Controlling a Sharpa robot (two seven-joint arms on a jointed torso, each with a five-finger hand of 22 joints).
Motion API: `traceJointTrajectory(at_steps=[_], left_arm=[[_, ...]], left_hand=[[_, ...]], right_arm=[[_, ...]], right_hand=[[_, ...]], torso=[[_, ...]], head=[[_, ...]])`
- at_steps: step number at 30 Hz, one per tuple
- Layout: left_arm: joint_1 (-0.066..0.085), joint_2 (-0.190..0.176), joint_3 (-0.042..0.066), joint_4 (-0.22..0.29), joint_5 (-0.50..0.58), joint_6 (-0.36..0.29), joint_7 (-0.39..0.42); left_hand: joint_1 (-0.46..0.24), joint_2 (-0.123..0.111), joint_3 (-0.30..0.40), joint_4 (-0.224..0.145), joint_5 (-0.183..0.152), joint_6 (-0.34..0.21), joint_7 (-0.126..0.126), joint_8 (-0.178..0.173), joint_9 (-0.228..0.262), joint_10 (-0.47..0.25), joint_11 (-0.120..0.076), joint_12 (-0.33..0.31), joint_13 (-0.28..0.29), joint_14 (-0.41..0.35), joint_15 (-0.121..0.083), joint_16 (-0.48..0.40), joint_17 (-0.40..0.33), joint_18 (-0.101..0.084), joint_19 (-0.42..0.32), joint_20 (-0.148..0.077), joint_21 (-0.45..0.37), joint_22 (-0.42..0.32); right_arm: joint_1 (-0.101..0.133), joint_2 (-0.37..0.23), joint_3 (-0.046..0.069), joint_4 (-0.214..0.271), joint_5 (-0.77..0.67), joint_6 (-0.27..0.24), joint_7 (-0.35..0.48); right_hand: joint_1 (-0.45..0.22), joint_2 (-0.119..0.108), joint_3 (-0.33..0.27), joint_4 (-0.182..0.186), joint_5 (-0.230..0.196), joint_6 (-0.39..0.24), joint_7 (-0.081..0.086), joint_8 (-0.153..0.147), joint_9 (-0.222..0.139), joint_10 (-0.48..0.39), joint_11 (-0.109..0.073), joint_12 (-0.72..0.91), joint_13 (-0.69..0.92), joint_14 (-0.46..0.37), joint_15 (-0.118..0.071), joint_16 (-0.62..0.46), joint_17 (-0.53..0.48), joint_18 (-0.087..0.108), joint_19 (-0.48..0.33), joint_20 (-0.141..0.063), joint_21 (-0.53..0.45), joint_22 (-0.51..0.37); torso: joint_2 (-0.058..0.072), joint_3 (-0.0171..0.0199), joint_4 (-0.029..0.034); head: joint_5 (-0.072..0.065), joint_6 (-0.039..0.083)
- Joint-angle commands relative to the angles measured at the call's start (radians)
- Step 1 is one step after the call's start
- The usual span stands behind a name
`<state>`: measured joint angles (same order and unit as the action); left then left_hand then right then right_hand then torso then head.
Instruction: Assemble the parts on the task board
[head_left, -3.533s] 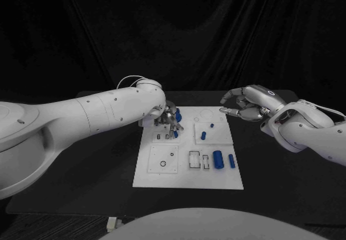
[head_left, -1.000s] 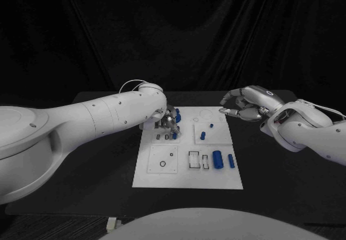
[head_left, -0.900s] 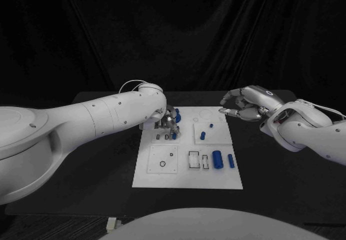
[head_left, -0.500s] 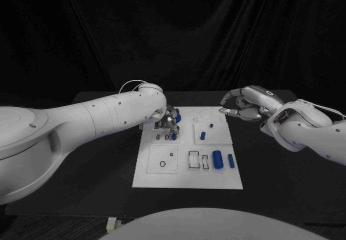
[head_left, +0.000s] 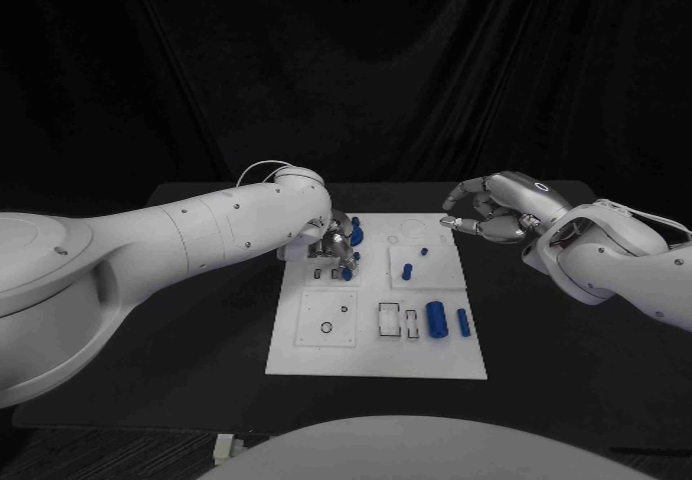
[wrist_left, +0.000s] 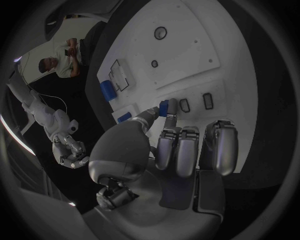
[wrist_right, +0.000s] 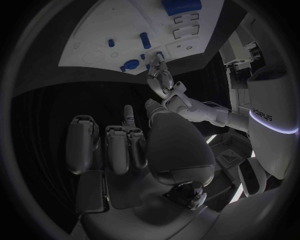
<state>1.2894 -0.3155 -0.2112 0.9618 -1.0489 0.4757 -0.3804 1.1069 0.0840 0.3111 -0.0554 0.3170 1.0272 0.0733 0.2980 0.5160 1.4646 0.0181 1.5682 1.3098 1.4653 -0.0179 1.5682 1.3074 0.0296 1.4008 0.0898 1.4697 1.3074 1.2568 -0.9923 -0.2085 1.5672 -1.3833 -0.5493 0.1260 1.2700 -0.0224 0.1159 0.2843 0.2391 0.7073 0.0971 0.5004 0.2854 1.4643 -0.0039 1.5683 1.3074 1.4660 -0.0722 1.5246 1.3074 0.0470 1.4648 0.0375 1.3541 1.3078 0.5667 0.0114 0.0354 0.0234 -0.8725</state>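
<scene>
While the left hand (wrist_left: 164, 150) pinches a small blue peg (wrist_left: 164, 107) at the board's (head_left: 433, 360) far-left slots, it looks light, rigid and slippery, best gripped by its sides. The right hand (head_left: 490, 208) hovers off the far-right corner, fingers curled on nothing.

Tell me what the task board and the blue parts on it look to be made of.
Task board: likely matte white plastic; flat, evenly pale, no glare, with neat recessed outlines. Blue parts: probably smooth moulded or printed plastic; uniform saturated colour with a soft sheen, though painted metal can't be excluded.

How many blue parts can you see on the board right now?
About 7, possibly more hidden by the left hand: one pinched in that hand, two beside it, two small ones on the far right plate, two cylinders lying near right.
</scene>
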Motion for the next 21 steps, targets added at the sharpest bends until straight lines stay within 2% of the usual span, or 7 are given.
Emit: traceJointTrajectory(at_steps=[1, 14, 18, 21], left_arm=[[-0.003, -0.006, 0.000, 0.013, 0.001, -0.029, -0.003], [0.001, -0.047, 0.000, 0.049, 0.001, -0.069, -0.044], [0.004, -0.066, 0.000, 0.069, 0.002, -0.095, -0.053], [0.006, -0.076, 0.000, 0.078, 0.002, -0.107, -0.063]], left_hand=[[-0.007, -0.011, 0.027, -0.016, 0.011, 0.008, -0.005, -0.002, 0.007, 0.106, -0.008, 0.003, 0.261, 0.106, -0.006, 0.003, 0.263, 0.012, 0.009, -0.001, 0.001, 0.176], [-0.029, -0.019, 0.046, -0.018, 0.021, 0.011, -0.006, -0.003, 0.015, 0.106, -0.010, 0.003, 0.261, 0.106, -0.009, 0.003, 0.263, 0.012, 0.012, -0.003, 0.001, 0.177], [-0.036, -0.021, 0.049, -0.017, 0.019, 0.013, -0.007, -0.004, 0.017, 0.106, -0.010, 0.003, 0.261, 0.106, -0.009, 0.003, 0.263, 0.011, 0.017, -0.003, 0.003, 0.180], [-0.040, -0.022, 0.051, -0.016, 0.018, 0.015, -0.008, -0.005, 0.018, 0.106, -0.011, 0.003, 0.261, 0.106, -0.010, 0.003, 0.263, 0.010, 0.019, -0.003, 0.004, 0.181]], right_arm=[[-0.002, -0.002, 0.001, 0.000, -0.002, 0.002, -0.016], [-0.002, -0.002, 0.001, -0.003, -0.002, 0.006, -0.018], [-0.002, -0.003, 0.001, -0.004, -0.002, 0.007, -0.019], [-0.002, -0.002, 0.001, -0.007, -0.002, 0.010, -0.020]], right_hand=[[-0.005, 0.007, -0.003, 0.003, -0.003, 0.006, 0.000, -0.002, -0.001, 0.107, 0.006, 0.002, 0.263, 0.090, 0.009, -0.004, 0.198, 0.004, 0.018, 0.008, -0.005, 0.196], [-0.004, 0.007, -0.003, 0.002, -0.004, 0.006, 0.000, -0.002, -0.002, 0.107, 0.006, 0.002, 0.263, 0.089, 0.009, -0.006, 0.195, 0.005, 0.016, 0.009, -0.009, 0.194], [-0.004, 0.007, -0.003, 0.002, -0.004, 0.006, 0.000, -0.002, -0.002, 0.107, 0.006, 0.002, 0.263, 0.089, 0.009, -0.006, 0.195, 0.005, 0.016, 0.009, -0.009, 0.194], [-0.004, 0.007, -0.003, 0.002, -0.004, 0.006, 0.000, -0.002, -0.002, 0.107, 0.006, 0.002, 0.263, 0.089, 0.009, -0.006, 0.195, 0.005, 0.016, 0.009, -0.009, 0.194]], torso=[[-0.001, -0.0001, 0.0002], [-0.002, 0.0003, 0.0001], [-0.002, 0.0009, 0.0001], [-0.002, 0.0012, -0.0008]], head=[[0.002, 0.000], [0.007, 0.000], [0.005, 0.000], [0.009, 0.000]])
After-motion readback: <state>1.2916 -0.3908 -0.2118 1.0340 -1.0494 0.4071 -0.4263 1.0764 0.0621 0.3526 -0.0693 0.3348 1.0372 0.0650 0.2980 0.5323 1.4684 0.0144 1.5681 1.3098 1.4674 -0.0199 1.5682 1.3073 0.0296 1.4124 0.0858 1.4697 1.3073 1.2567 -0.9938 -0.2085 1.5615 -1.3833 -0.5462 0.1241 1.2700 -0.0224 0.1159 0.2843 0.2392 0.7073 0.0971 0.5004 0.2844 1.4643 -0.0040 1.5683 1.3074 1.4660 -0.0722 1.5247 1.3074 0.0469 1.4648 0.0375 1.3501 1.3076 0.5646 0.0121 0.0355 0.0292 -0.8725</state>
